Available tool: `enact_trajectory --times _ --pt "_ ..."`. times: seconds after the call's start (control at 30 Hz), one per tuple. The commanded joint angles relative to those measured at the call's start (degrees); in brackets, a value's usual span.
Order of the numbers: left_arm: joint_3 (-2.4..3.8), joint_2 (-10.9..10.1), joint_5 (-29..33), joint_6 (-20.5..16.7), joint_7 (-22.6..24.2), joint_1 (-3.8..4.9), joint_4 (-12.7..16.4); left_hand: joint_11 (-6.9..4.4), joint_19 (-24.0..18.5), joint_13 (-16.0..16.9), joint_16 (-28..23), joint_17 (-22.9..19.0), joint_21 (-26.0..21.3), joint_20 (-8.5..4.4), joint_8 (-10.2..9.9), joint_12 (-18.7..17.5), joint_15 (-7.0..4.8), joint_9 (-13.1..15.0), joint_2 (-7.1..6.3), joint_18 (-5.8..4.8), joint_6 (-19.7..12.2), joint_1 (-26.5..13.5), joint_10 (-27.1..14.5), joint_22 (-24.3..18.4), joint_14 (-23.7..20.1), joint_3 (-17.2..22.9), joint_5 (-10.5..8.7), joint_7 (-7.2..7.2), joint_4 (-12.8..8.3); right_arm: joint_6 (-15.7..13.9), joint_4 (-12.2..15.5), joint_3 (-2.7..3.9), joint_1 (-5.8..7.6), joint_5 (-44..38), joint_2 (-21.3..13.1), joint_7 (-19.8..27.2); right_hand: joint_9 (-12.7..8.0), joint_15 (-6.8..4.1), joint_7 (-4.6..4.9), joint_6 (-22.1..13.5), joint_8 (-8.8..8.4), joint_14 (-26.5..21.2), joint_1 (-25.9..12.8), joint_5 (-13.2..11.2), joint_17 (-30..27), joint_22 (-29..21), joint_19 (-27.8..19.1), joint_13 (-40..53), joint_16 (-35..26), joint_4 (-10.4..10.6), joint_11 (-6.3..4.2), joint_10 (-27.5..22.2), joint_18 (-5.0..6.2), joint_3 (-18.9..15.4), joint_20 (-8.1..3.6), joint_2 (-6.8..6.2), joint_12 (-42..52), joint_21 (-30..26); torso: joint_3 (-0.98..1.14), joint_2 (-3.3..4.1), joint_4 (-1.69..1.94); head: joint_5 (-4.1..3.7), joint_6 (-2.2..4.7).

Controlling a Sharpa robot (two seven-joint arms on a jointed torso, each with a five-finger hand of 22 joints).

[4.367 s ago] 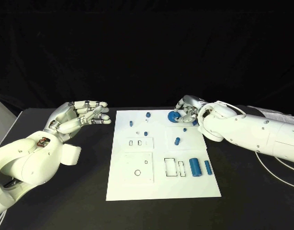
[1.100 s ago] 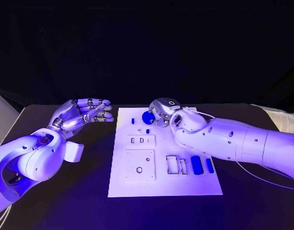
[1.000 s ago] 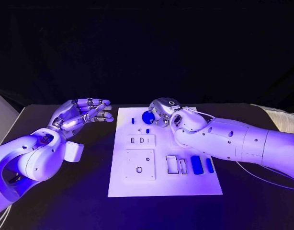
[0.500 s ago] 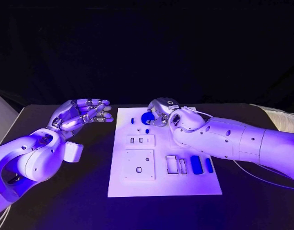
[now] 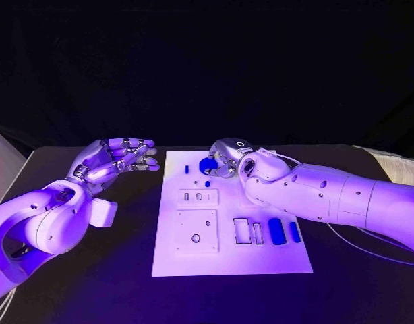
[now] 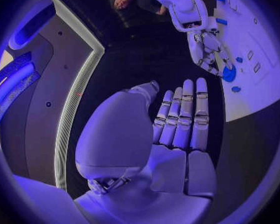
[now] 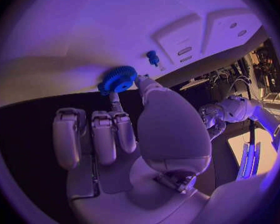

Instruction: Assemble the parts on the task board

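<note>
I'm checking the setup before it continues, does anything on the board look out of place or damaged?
Nothing stands out. The right hand holds a blue gear over the white board; the left hand holds nothing.

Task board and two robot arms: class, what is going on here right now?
The right robot hand pinches a blue gear over the far end of the white task board. The left robot hand hovers beside the board over the black table, holding nothing. Other blue parts, such as two cylinders, lie on the board.
</note>
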Motion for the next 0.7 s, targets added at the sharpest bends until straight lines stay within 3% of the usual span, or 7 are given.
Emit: enact_trajectory --times 0.03,0.2,0.47,0.7 --pt "0.04 0.1 -0.2 0.9 0.2 -0.01 0.0 0.10 0.0 -0.1 0.2 0.0 0.2 -0.14 0.1 -0.3 0.03 0.0 -0.52 0.71 -0.2 -0.2 0.4 0.1 -0.6 0.2 -0.36 0.62 0.1 2.9 0.1 -0.26 -0.44 1.5 -0.2 0.9 0.1 -0.32 -0.11 0.7 0.55 5.9 -1.1 0.8 14.3 8.4 3.9 14.9 0.3 0.0 -0.46 5.7 -0.87 0.4 -0.10 0.66 0.5 0.3 0.02 -0.01 0.02 -0.03 -0.07" --pt "0.04 0.1 -0.2 0.8 0.2 -0.02 0.0 0.10 0.0 -0.1 0.2 0.0 0.2 -0.14 0.1 -0.3 0.03 0.0 -0.52 0.71 -0.2 -0.2 0.4 0.1 -0.6 0.2 -0.36 0.62 0.1 2.9 0.0 -0.26 -0.48 1.7 -0.5 0.4 0.1 -0.47 -0.24 1.1 0.68 5.9 -2.1 1.7 14.4 8.5 3.9 15.0 0.3 0.0 -0.62 5.8 -0.87 1.0 -0.26 1.32 0.6 0.3 0.03 0.01 -0.03 -0.03 -0.05" --pt "0.04 0.0 -0.2 0.8 0.2 -0.05 0.0 0.10 0.0 -0.1 0.2 0.0 0.2 -0.14 0.1 -0.3 0.03 0.0 -0.52 0.71 -0.2 -0.2 0.4 0.1 -0.6 0.2 -0.36 0.62 0.1 1.9 0.3 -0.26 -0.63 1.0 -1.4 -0.5 0.0 -0.49 -0.24 1.0 0.59 5.9 -3.0 2.6 14.4 8.5 4.0 15.0 0.3 -0.1 -0.61 5.8 -0.89 1.3 -0.31 1.24 0.6 0.4 0.04 0.00 -0.02 0.02 -0.04" --pt "0.04 -0.1 -0.2 0.8 0.2 -0.12 0.1 0.10 0.0 -0.1 0.2 0.0 0.2 -0.14 0.1 -0.3 0.03 0.0 -0.52 0.71 -0.2 -0.2 0.4 0.1 -0.6 0.2 -0.36 0.62 0.1 0.7 3.0 -0.26 -0.83 0.5 -3.4 -0.6 0.0 -0.49 -0.24 1.0 0.58 5.9 -3.1 2.8 14.5 8.5 4.0 15.1 0.3 -0.1 -0.62 5.9 -0.89 1.3 -0.31 1.16 0.6 0.4 0.08 0.00 -0.03 0.10 -0.03"
